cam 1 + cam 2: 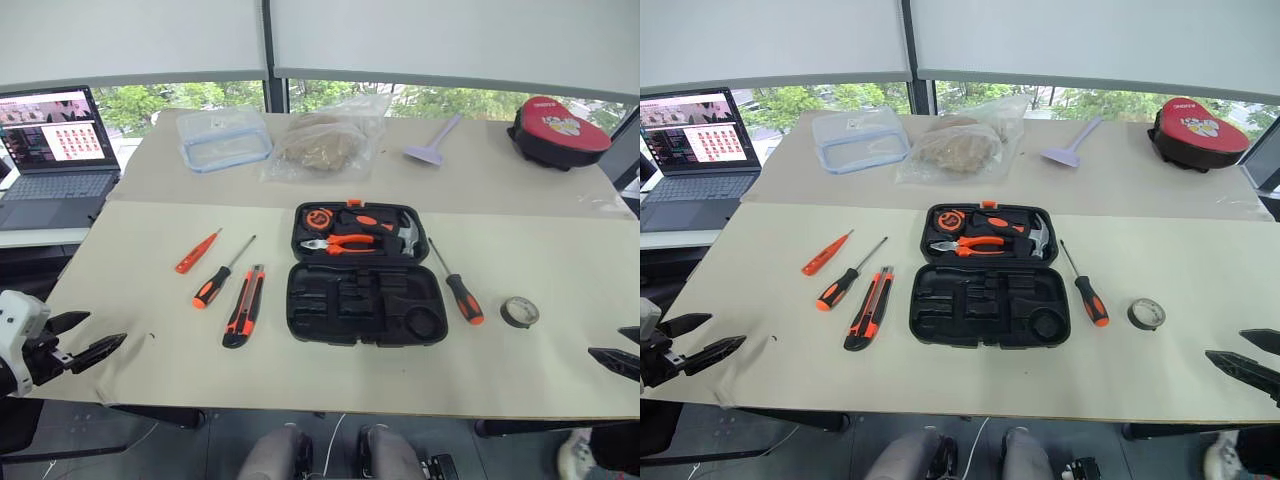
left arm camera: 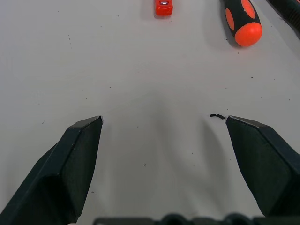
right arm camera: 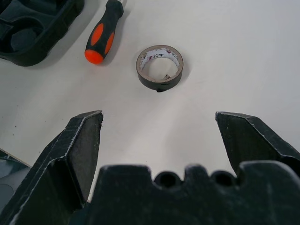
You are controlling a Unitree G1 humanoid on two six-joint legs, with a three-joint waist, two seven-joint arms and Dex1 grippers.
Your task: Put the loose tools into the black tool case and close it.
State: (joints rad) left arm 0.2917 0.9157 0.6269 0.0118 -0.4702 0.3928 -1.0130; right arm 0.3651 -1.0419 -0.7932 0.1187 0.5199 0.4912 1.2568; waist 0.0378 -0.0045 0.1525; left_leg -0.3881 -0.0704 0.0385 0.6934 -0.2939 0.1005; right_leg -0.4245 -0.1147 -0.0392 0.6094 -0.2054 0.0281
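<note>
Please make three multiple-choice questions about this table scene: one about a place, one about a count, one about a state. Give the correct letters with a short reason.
1. Where does the tape roll lie?
A. inside the black tool case
B. on the table, on the robot's right of the case
C. on the laptop

2. How many loose tools lie on the robot's left of the case?
A. one
B. three
C. five

3. What is the state of the case?
A. open
B. closed and latched
C. upside down

Answers:
1 B, the roll sits on the bare table beyond the right-hand screwdriver.
2 B, the all-orange screwdriver, a black-and-orange screwdriver and the utility knife.
3 A, its lid lies back showing pliers and moulded slots.
</note>
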